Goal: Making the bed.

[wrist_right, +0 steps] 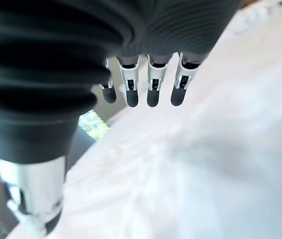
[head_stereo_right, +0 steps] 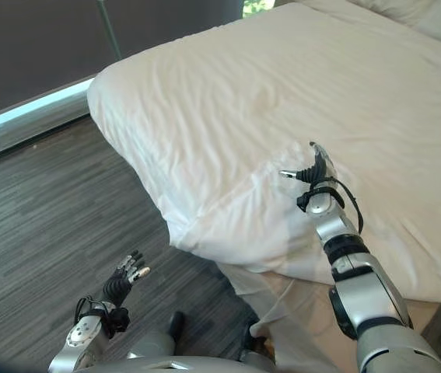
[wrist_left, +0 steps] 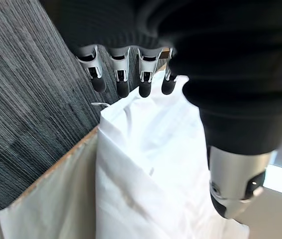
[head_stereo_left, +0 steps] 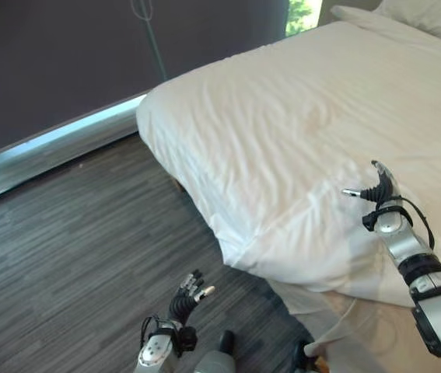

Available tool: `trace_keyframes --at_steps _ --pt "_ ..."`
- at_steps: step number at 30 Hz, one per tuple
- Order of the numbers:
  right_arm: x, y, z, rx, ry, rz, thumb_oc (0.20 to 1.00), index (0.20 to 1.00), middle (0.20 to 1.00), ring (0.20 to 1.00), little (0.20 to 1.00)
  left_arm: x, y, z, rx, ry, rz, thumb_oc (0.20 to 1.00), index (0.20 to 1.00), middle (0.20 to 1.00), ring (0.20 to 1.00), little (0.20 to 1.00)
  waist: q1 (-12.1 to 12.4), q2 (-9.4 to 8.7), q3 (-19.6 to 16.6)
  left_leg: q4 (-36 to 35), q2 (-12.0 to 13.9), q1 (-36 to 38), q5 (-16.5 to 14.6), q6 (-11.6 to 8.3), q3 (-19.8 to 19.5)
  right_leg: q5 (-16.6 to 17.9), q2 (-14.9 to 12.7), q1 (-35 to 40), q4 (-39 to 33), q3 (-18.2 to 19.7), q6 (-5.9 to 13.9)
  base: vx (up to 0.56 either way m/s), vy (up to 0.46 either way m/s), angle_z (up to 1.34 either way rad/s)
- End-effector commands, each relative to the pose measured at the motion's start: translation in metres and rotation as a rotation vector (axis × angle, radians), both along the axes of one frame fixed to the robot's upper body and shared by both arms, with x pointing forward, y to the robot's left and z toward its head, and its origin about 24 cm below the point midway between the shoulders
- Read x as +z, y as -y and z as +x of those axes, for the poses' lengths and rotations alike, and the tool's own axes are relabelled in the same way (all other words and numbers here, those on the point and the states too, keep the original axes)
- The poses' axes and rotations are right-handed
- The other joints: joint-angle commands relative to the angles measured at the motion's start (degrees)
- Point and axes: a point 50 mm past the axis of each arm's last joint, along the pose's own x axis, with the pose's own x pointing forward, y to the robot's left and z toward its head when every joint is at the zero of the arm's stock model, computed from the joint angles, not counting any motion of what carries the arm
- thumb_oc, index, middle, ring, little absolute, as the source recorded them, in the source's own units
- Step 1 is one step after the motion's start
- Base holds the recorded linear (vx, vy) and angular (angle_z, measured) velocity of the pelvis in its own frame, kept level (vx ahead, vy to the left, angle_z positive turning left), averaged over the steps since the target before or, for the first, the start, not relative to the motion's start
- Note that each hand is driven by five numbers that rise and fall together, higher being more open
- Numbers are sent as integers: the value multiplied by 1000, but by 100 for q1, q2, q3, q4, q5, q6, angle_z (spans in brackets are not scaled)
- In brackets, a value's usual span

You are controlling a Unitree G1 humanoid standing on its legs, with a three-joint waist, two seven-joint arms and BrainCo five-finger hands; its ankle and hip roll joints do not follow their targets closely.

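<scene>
The bed is seen running from the centre of the head views toward 1 o'clock, covered by a white duvet that is creased across its top. The duvet's near corner is draped over the foot of the bed toward 6 o'clock, and a strip of the sheet beneath it is exposed at 5 o'clock. A pillow is located at the far end, at 1 o'clock.

The right hand is positioned over the duvet at 3 o'clock, well in from its lower edge. Its fingers are shown straight and spread in the right wrist view, with nothing gripped; whether the tips touch the fabric cannot be told.

The left hand is held over the floor at 7 o'clock, apart from the bed. Its fingers are extended and relaxed, and nothing is held. Past them, the hanging corner of the duvet is seen.

Dark wood-pattern flooring is laid from 7 to 10 o'clock. A dark window blind is hung at 11 o'clock, with a bright strip along its base.
</scene>
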Motion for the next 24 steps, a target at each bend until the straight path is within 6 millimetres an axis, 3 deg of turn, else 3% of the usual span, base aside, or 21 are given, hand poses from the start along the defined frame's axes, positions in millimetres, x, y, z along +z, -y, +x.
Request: trace_keyframes --at_steps 1,2,4,9,12,13,18,20,21,23,24 --pt "27 11 13 -88 85 196 1000 1000 1000 1000 1000 21 2 29 -33 121 -37 1000 1000 1000 1000 1000 159 -75 360 -26 -29 -506 388 -331 306 -50 -329 183 78 -300 289 -37 6 49" --pt "21 15 10 -109 78 237 598 598 598 598 598 19 3 28 -35 112 -38 1000 1000 1000 1000 1000 172 -51 366 -26 -36 -567 406 -333 295 -60 -330 150 78 -311 296 -40 18 39" --pt "15 18 6 -134 75 288 200 200 200 200 200 17 2 26 -32 104 -35 1000 1000 1000 1000 1000 179 -40 368 -26 -47 -608 418 -331 292 -67 -328 117 78 -307 300 -31 29 15" --pt "-1 10 -1 -140 133 474 200 200 200 200 200 10 3 24 -29 73 -32 1000 1000 1000 1000 1000 88 -20 396 -26 -107 -606 384 -282 362 -68 -375 71 78 -200 343 -32 73 -5" --pt "-9 -22 -7 -29 224 566 200 200 200 200 200 13 1 27 -16 86 -26 1000 1000 1000 1000 1000 -125 -64 418 -26 -123 -454 275 -224 525 -3 -459 93 78 -57 392 -46 146 -12" --pt "-16 -37 -15 24 234 581 200 200 200 200 200 12 0 24 -11 73 -24 1000 1000 1000 1000 1000 -202 -100 388 -26 -137 -373 223 -197 588 21 -495 117 78 4 415 -34 134 -18" --pt "-25 -60 -51 155 287 565 200 200 200 200 200 12 3 25 -13 72 -18 1000 1000 1000 1000 1000 -638 -222 527 -26 -133 -54 117 -46 875 287 -494 239 96 274 533 -122 91 -27" --pt "-28 -71 -58 192 283 576 200 200 200 200 200 13 3 27 -9 74 -15 1000 1000 1000 1000 1000 -604 -220 597 -26 -6 -45 224 46 1201 19 -482 299 881 25 449 -406 219 -61" --pt "-32 -75 -66 207 280 580 200 200 200 200 200 12 4 25 7 65 -28 1000 1000 1000 1000 1000 -528 -177 575 -26 111 15 283 178 1499 -366 -440 435 1969 -229 411 -381 297 -103" --pt "-35 -74 -74 199 299 637 200 200 200 200 200 11 5 21 20 61 -50 1000 1000 1000 1000 1000 -476 -201 460 -26 127 64 330 310 1777 -459 -377 649 2923 -323 482 -281 205 -104" --pt "-35 -74 -74 198 299 637 200 200 200 200 200 11 5 21 19 60 -50 1000 1000 1000 1000 1000 -457 -195 453 -26 140 58 340 310 1792 -444 -365 631 2923 -307 476 -156 113 -88"
